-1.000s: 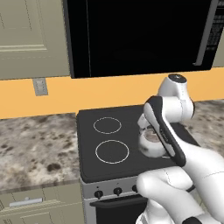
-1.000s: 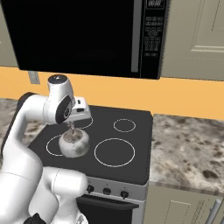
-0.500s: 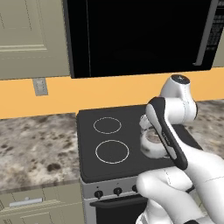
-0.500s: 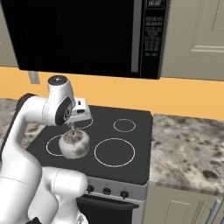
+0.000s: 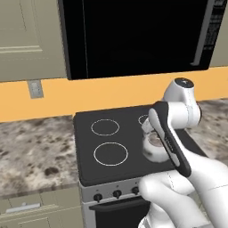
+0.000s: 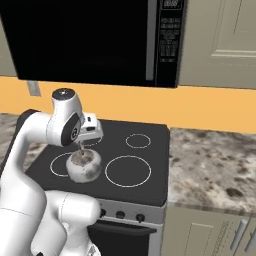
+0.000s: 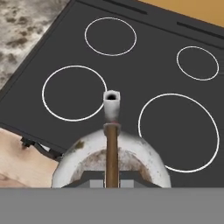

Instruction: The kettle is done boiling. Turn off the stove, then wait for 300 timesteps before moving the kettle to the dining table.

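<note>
The small silver-grey kettle (image 6: 83, 167) is over the front burner ring of the black stove (image 6: 150, 160) nearest the arm. In the left base view the kettle (image 5: 153, 149) shows partly behind my forearm, on the right side of the stove (image 5: 89, 138). My gripper (image 6: 80, 145) stands straight above it, shut on the thin brown wire handle. In the hand view the handle (image 7: 112, 148) runs up between the tips of my gripper (image 7: 112, 180), the kettle (image 7: 85, 159) body is below and the spout points toward the rings of the stove (image 7: 144, 74). Whether the kettle rests on the glass, I cannot tell.
A black microwave (image 5: 133, 35) hangs low over the cooktop. Speckled marble counters flank the stove, one on the left (image 5: 31, 147) and one on the right (image 6: 210, 165). Black knobs (image 6: 120, 215) line the grey front panel. A wall outlet (image 5: 34, 89) sits on the orange backsplash.
My wrist has drifted a touch to the right in the left base view. The kettle has barely shifted, and the gripper stays on the handle.
</note>
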Controlling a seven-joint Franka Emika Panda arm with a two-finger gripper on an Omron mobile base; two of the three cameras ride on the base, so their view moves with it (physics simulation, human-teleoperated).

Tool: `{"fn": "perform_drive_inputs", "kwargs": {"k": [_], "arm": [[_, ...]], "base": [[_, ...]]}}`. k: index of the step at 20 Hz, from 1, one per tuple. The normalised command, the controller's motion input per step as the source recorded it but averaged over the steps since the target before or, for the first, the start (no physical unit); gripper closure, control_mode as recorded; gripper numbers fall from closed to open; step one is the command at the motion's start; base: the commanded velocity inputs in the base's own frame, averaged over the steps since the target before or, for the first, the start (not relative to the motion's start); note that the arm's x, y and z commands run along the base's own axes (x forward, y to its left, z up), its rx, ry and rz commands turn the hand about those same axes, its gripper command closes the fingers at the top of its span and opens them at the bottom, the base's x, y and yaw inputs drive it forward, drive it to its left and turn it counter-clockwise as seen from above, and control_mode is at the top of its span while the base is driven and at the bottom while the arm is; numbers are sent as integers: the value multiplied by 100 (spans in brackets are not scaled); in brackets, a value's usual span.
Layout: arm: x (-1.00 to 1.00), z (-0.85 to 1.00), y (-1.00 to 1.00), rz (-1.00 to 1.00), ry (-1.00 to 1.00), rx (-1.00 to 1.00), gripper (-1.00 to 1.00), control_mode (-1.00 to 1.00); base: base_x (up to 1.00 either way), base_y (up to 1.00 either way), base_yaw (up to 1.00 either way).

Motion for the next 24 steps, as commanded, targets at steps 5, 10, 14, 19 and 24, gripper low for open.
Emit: {"fn": "perform_drive_inputs", "kwargs": {"k": [5, 10, 14, 19, 24], "arm": [[0, 0, 0, 0, 0, 0, 100, 100], [0, 0, 0, 0, 0, 0, 100, 100], [0, 0, 0, 0, 0, 0, 100, 100], [0, 0, 0, 0, 0, 0, 100, 100], [0, 0, 0, 0, 0, 0, 100, 100]], "base": [[-28, 0, -27], [-35, -13, -42], [-31, -9, -47], [-26, -6, -48], [-13, -26, -48]]}}
